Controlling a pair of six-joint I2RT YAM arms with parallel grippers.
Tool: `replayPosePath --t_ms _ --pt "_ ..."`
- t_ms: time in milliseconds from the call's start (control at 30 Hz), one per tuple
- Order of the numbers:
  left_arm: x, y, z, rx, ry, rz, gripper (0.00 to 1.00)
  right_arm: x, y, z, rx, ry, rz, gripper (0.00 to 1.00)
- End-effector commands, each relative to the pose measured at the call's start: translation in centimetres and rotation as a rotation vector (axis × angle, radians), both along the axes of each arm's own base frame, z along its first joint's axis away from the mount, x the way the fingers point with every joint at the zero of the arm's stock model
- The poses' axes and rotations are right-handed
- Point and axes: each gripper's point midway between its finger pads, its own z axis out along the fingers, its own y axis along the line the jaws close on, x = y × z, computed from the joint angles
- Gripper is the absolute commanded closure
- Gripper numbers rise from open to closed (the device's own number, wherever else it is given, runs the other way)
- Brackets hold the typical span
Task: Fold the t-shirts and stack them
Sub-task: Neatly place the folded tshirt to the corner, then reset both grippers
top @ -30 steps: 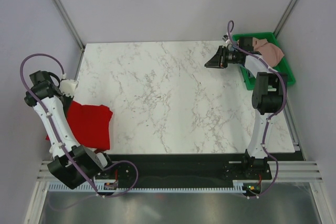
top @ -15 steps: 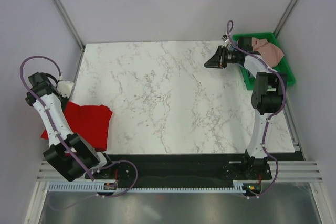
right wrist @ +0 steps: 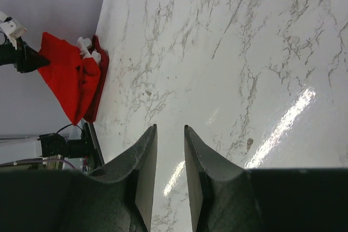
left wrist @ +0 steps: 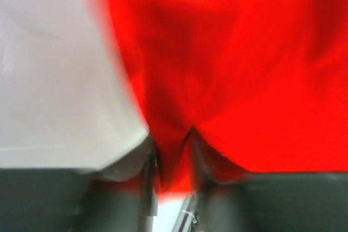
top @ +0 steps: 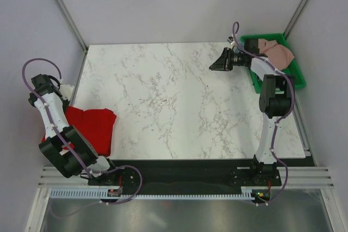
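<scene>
A bright red t-shirt (top: 89,129) lies bunched at the table's left edge, partly hanging over it. My left gripper (top: 64,92) is at its far left corner. In the blurred left wrist view the red t-shirt (left wrist: 244,69) fills the right part of the frame, and a fold of it sits between the narrowly parted fingers of the left gripper (left wrist: 171,156). The right wrist view shows the red t-shirt (right wrist: 70,80) drawn up to a peak at that gripper. My right gripper (top: 215,66) hovers open over bare marble at the back right (right wrist: 169,129). A pale pink t-shirt (top: 277,51) lies in the tray.
A green plastic tray (top: 293,74) stands at the back right corner beside the right arm. The marble table (top: 174,101) is walled by grey panels at the left, back and right. Both arm bases sit on a black rail at the near edge.
My left arm has moved slightly left and down, with the red t-shirt's corner still over the table's left edge. The right gripper has barely shifted.
</scene>
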Motion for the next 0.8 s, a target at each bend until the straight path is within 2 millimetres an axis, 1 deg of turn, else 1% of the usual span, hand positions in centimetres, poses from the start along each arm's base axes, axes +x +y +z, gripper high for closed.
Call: replayPosePath --t_ms 0,33,67,100,133,167,200,233,267,300,333,367,400,433,467,500,533,567,600,633,667,700,733,767 --pt "3.3 2.4 4.2 0.094 -0.172 0.071 0.53 0.9 0.1 1.5 0.000 -0.079 0.011 0.66" --pt "4.5 1.9 4.6 0.077 -0.205 0.046 0.47 1.0 0.1 1.6 -0.006 -0.085 0.006 0.64" --pt "5.4 1.4 5.4 0.075 -0.237 0.036 0.46 1.1 0.0 2.1 -0.012 -0.102 0.005 0.63" --pt "7.1 0.5 6.7 0.077 -0.281 -0.007 0.45 1.2 0.0 2.4 -0.015 -0.114 0.004 0.62" --pt "8.3 -0.7 7.4 0.055 -0.320 -0.048 0.43 1.4 -0.1 2.7 -0.028 -0.130 -0.006 0.55" --pt "9.4 -1.8 8.1 0.040 -0.356 -0.076 0.41 1.6 -0.2 3.5 -0.037 -0.153 -0.016 0.51" --pt "10.5 -3.0 9.3 0.033 -0.401 -0.116 0.33 1.9 -0.3 4.0 -0.043 -0.156 -0.032 0.48" --pt "12.4 -6.1 9.8 -0.005 -0.432 -0.210 0.01 2.1 -0.4 4.5 -0.044 -0.154 -0.045 0.40" --pt "13.5 -7.7 10.8 -0.025 -0.473 -0.239 0.00 2.5 -0.5 5.5 -0.048 -0.175 -0.056 0.33" --pt "14.5 -9.5 11.2 -0.049 -0.492 -0.273 0.00 2.7 -0.5 6.0 -0.057 -0.188 -0.067 0.25" --pt "15.9 -13.0 11.4 -0.105 -0.515 -0.331 0.00 3.1 -0.8 7.2 -0.077 -0.225 -0.087 0.02" --pt "16.9 -14.6 12.5 -0.125 -0.550 -0.361 0.00 3.4 -1.5 7.0 -0.123 -0.215 -0.124 0.02" --pt "18.1 -17.4 12.0 -0.168 -0.541 -0.407 0.00 3.5 -0.7 7.2 -0.177 -0.264 -0.106 0.02" --pt "18.8 -19.1 12.2 -0.224 -0.560 -0.409 0.00 3.8 -1.0 8.5 -0.222 -0.311 -0.120 0.02" --pt "19.6 -20.4 13.0 -0.250 -0.582 -0.424 0.00 3.5 -1.4 8.1 -0.279 -0.296 -0.132 0.02" --pt "20.2 -21.6 12.8 -0.283 -0.584 -0.429 0.00 3.9 -1.7 7.9 -0.350 -0.314 -0.166 0.02" --pt "20.9 -24.2 12.0 -0.357 -0.567 -0.447 0.00 3.7 -1.8 8.2 -0.369 -0.345 -0.148 0.02" --pt "21.6 -25.1 12.3 -0.379 -0.577 -0.459 0.00 3.2 -1.9 8.8 -0.373 -0.348 -0.154 0.02" --pt "21.9 -26.0 12.1 -0.398 -0.570 -0.469 0.00 3.2 -2.2 8.8 -0.400 -0.333 -0.192 0.02" --pt "22.2 -27.3 12.0 -0.437 -0.567 -0.475 0.00 3.3 -2.5 8.7 -0.408 -0.289 -0.250 0.02" --pt "23.1 -27.9 11.6 -0.461 -0.558 -0.468 0.00 3.0 -3.0 8.6 -0.439 -0.254 -0.296 0.02" --pt "23.4 -28.5 11.4 -0.486 -0.555 -0.465 0.00 3.3 -3.8 7.9 -0.503 -0.221 -0.371 0.02" --pt "23.6 -29.3 11.3 -0.531 -0.555 -0.458 0.00 3.0 -3.9 7.7 -0.526 -0.201 -0.389 0.02" --pt "24.3 -29.5 11.2 -0.548 -0.554 -0.448 0.00 2.5 -4.2 7.2 -0.552 -0.184 -0.387 0.02"
